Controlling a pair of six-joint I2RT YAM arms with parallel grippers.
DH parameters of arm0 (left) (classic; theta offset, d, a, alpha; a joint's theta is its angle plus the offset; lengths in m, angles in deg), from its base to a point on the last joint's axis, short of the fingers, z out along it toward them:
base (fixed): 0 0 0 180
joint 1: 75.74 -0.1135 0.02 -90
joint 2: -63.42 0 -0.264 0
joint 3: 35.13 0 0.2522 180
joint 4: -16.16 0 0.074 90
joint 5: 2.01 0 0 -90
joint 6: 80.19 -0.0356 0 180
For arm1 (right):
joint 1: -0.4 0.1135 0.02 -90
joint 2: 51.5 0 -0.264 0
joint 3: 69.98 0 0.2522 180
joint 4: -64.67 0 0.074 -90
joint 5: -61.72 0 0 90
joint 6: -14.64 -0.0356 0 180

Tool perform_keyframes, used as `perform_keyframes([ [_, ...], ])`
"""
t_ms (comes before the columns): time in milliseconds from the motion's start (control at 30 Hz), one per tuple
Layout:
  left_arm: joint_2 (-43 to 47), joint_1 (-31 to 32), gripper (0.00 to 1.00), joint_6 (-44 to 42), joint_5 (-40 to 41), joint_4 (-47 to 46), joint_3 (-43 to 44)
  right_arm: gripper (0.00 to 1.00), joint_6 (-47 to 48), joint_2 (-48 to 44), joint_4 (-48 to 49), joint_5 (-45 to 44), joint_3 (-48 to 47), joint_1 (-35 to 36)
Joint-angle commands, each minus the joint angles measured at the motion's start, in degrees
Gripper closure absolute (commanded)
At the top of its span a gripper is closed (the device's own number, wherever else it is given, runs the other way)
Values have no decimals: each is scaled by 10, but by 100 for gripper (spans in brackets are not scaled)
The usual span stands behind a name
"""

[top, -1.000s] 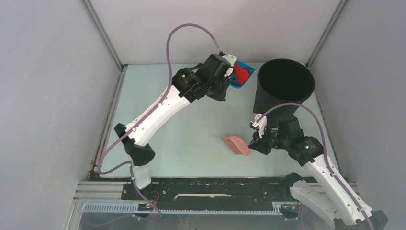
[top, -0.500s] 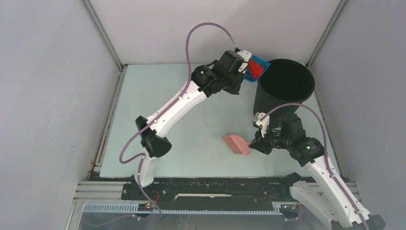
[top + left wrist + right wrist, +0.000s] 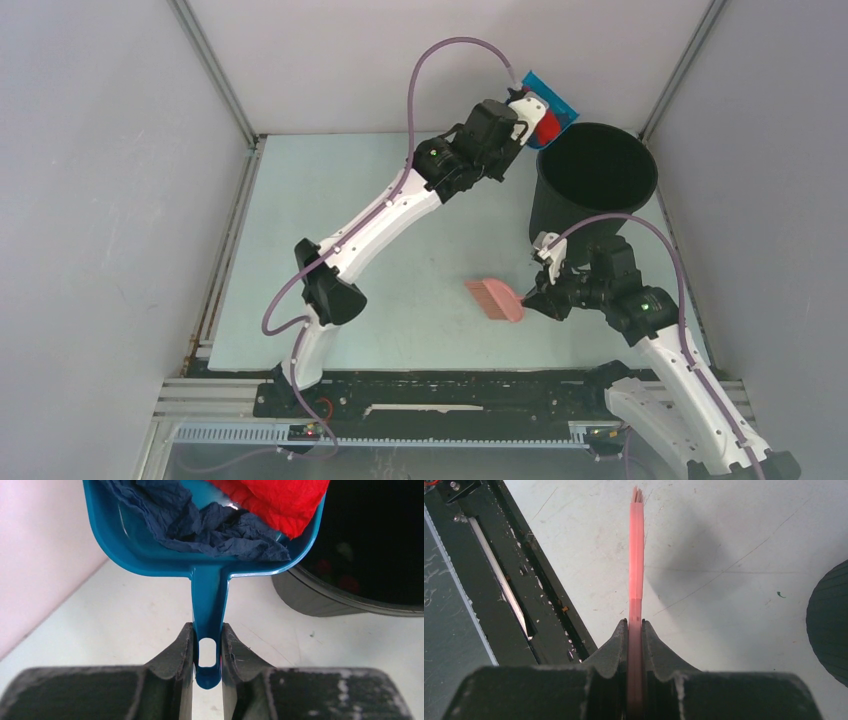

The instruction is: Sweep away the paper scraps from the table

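Now the left arm has swung outward: a second ago the dustpan (image 3: 551, 106) was already held up beside the bin (image 3: 597, 166), and it is now at the bin's far left rim. The left claw (image 3: 207, 645) is pinched tight on the dustpan's handle. The paper scraps (image 3: 215, 527) ride in the pan — a crumpled dark blue wad with a red one beside it, nearest the bin's mouth. None has tipped out yet; the pan looks roughly level in the wrist view, and a few reddish bits show dimly down inside the bin.

The right arm has hardly shifted. Its right claw (image 3: 635, 630) is clamped on the pink brush (image 3: 636, 545), held edge-on with its bristles pointing away, over the table (image 3: 330, 190) near the middle front. A tiny green fleck lies on the table close to the bin.

Judging by this, the sweeping is largely done and the emptying is at hand — the pan likely needs to go a little further over the opening and tilt, or the red wad could drop outside the rim.
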Motion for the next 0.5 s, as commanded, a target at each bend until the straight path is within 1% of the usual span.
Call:
perform_keyframes([
  [0, -7, 7, 100, -136, 44, -64, 20, 100, 1, -1, 16, 17, 0, -9],
  [100, -16, 13, 100, -205, 77, -83, 18, 100, 3, 2, 15, 20, 0, -11],
  [233, -15, 18, 100, -272, 96, -129, 0, 100, 4, 7, 15, 19, 0, -12],
  [367, -9, 28, 100, -345, 111, -205, -40, 100, 5, 9, 13, 20, 1, -13],
  [467, -10, 37, 100, -427, 137, -275, -79, 100, 7, 10, 12, 21, 0, -14],
])
